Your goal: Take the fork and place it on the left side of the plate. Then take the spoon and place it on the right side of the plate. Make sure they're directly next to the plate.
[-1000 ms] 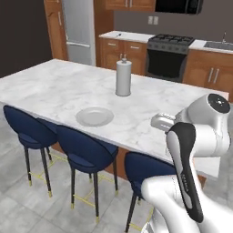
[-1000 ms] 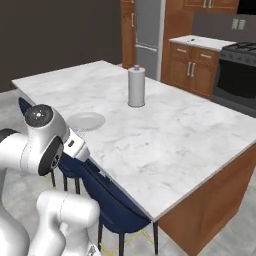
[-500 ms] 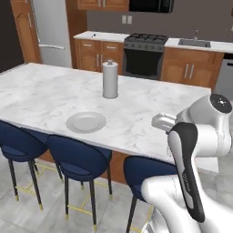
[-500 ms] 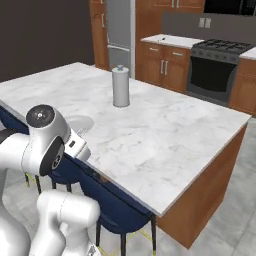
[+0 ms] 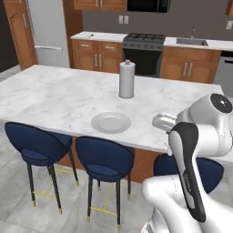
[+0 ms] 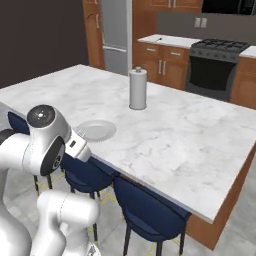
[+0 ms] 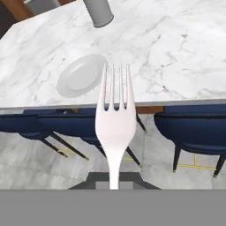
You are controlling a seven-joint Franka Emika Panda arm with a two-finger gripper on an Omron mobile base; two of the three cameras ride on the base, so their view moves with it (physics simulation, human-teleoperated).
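A pale white fork (image 7: 115, 119) rises from the bottom of the hand view, tines pointing away towards the counter. My gripper (image 7: 114, 180) is shut on its handle. It hangs off the counter's near edge, over the stools. The round grey-white plate (image 5: 110, 123) lies on the marble island near that front edge, ahead and left of the hand; it is also in the right base view (image 6: 95, 130) and in the hand view (image 7: 81, 75). The dark spoon is on the far back counter.
A grey upright cylinder (image 5: 127, 79) stands on the island (image 5: 54, 98) behind the plate. Blue stools (image 5: 103, 159) line the near side under the counter edge. A stove (image 5: 143, 52) and wooden cabinets run along the back wall.
The whole scene has shifted across both base views, so the base has driven along the island. The arm holds the same pose with the fork in the gripper.
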